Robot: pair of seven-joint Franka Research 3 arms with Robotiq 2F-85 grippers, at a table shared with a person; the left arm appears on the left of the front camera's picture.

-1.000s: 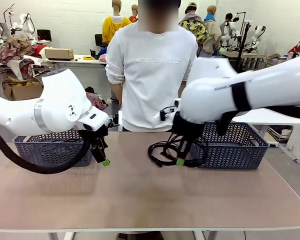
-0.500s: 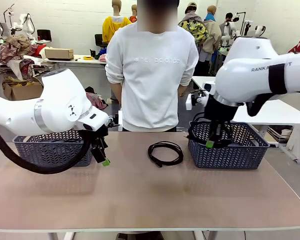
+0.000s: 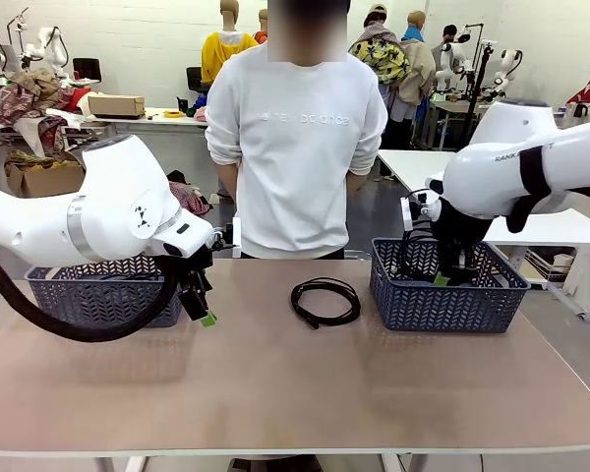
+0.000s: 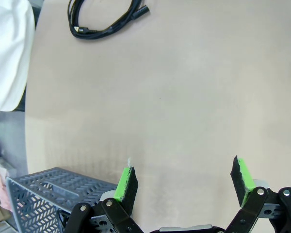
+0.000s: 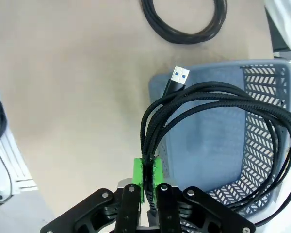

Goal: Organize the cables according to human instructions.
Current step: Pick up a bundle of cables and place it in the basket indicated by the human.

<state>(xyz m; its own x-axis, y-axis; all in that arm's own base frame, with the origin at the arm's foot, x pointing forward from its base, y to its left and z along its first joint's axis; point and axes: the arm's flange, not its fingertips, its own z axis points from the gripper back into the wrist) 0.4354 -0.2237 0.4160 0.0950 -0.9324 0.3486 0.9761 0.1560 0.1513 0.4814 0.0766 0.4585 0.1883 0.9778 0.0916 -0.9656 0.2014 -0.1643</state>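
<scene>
Broadly, the tan table (image 3: 275,393) carries a left basket (image 3: 59,295) and a right basket (image 3: 492,295), with a person (image 3: 295,138) in a white top standing at its far edge. The left gripper (image 4: 184,170) hovers over bare tabletop near the left basket, its jaws wide apart and empty. The right gripper (image 5: 147,167) hangs above the right basket, pads pinched together on a held cable (image 5: 208,88), a black coil with a USB plug (image 5: 178,77). A second cable (image 3: 324,283) lies coiled on the table between the baskets, nearer the right one.

braided matt cable (image 5: 146,141), plastic basket (image 5: 218,145), smooth matt table (image 5: 77,97).
</scene>
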